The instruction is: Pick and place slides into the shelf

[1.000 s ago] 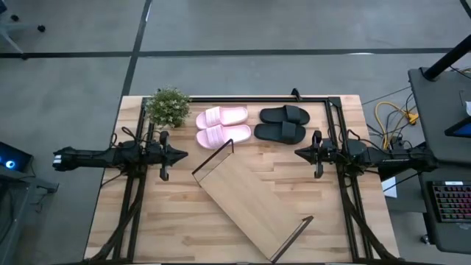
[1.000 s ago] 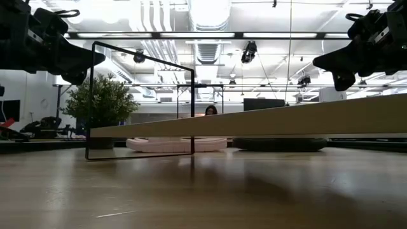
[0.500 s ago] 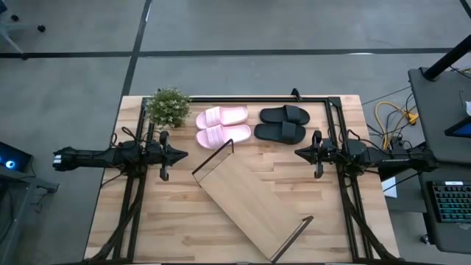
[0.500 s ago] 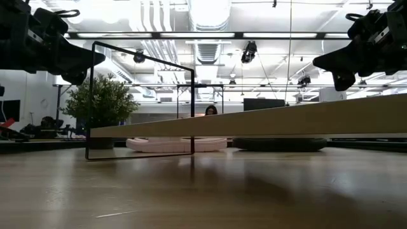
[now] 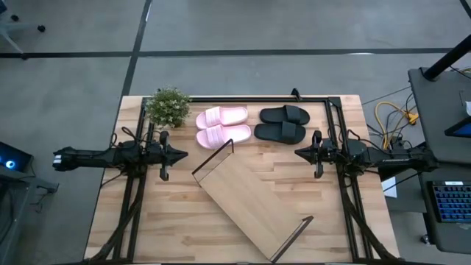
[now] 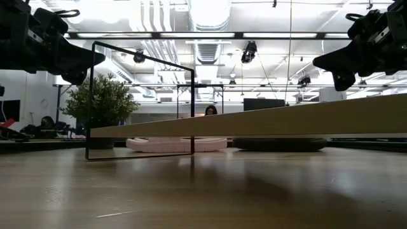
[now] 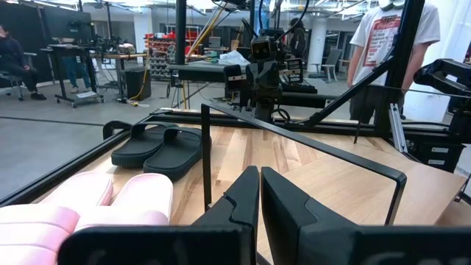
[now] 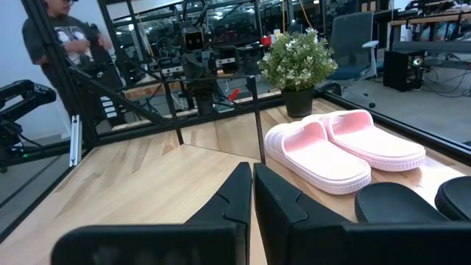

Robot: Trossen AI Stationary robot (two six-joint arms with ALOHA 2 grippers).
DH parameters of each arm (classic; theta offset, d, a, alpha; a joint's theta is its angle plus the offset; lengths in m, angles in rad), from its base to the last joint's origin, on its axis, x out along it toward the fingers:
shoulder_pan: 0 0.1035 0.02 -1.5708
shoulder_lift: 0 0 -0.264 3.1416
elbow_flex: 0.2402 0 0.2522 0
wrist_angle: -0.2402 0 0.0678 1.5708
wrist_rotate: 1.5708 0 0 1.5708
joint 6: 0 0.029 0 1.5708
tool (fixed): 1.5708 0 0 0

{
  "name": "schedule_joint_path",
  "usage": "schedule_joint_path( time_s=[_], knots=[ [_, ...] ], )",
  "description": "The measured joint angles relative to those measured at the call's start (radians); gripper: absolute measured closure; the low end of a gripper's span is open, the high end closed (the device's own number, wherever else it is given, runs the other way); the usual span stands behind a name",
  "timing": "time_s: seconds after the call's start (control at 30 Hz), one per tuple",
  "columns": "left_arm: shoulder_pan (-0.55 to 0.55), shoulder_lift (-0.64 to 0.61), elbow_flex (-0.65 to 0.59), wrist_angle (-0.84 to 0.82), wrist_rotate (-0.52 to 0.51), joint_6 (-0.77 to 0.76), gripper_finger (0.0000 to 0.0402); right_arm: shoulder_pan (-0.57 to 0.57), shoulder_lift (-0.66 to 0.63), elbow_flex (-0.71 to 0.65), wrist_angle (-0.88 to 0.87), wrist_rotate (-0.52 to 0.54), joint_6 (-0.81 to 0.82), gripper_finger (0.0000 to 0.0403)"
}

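Note:
Two pale pink slides (image 5: 222,126) lie side by side on their soles at the table's far edge, with two black slides (image 5: 282,124) to their right. The shelf (image 5: 249,201), a long light-wood board with black wire ends, stands slantwise in the table's middle. My left gripper (image 5: 184,154) hovers shut at the left, pointing level toward the middle. My right gripper (image 5: 297,153) hovers shut at the right, facing it. Both are above the table and hold nothing. The left wrist view shows the pink slides (image 7: 88,210) and black slides (image 7: 158,143) ahead.
A small potted plant (image 5: 168,107) stands at the far left corner beside the pink slides. A black metal frame (image 5: 324,99) runs along the table's far edge and sides. A person (image 7: 383,44) stands beyond the table. Bare wood lies at the near left.

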Motion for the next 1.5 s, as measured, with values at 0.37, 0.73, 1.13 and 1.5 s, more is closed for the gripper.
schedule_joint_path(
  time_s=[0.37,0.73,1.13,1.5],
  knots=[
    [0.000,0.000,0.000,0.000,0.000,0.000,0.0402,0.000,0.000,0.000,0.000,0.000,0.000,0.0394],
    [0.000,0.000,0.000,0.000,0.000,0.000,0.0402,0.000,0.000,0.000,0.000,0.000,0.000,0.0394],
    [0.000,0.000,0.000,0.000,0.000,0.000,0.0402,0.000,0.000,0.000,0.016,-0.010,0.300,0.0394],
    [0.000,0.000,0.000,0.024,0.001,-0.009,0.0402,0.000,0.000,0.000,0.056,-0.003,0.899,0.0394]
  ],
)
